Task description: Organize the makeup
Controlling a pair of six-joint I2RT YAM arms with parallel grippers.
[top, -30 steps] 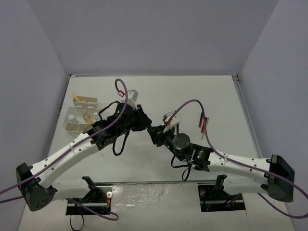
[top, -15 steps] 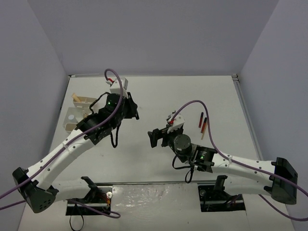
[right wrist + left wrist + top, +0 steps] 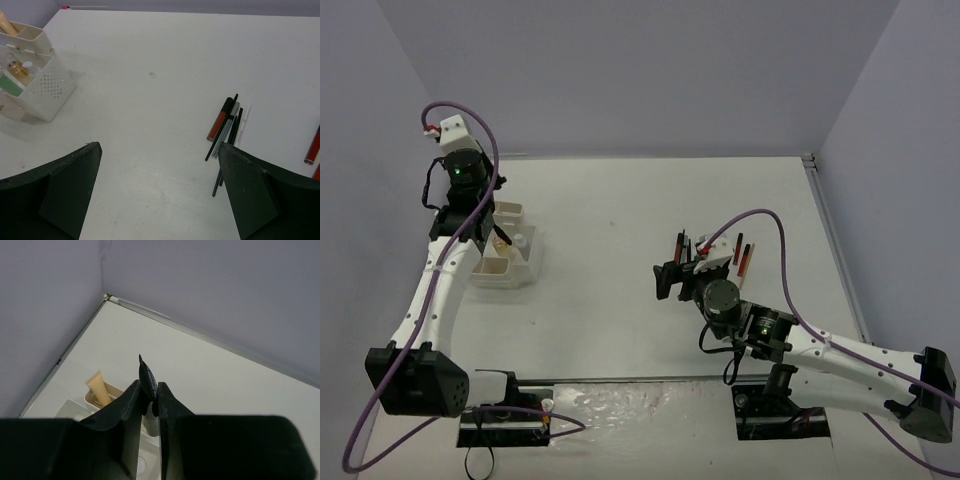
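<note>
Spanning the surface [image 3: 620,220], makeup is split: some is stowed in the white tray [image 3: 50,92], left side; loose pencils [image 3: 229,127] w/ a red tube [image 3: 218,120] lie near the right fingers [image 3: 70,170], spread wide, nothing held. A thin black stick [image 3: 147,379] is clamped in the left fingers [image 3: 131,402] above the tray. Pencils: judged light, stiff, roll-prone; mid-shaft pinch advised.
</note>
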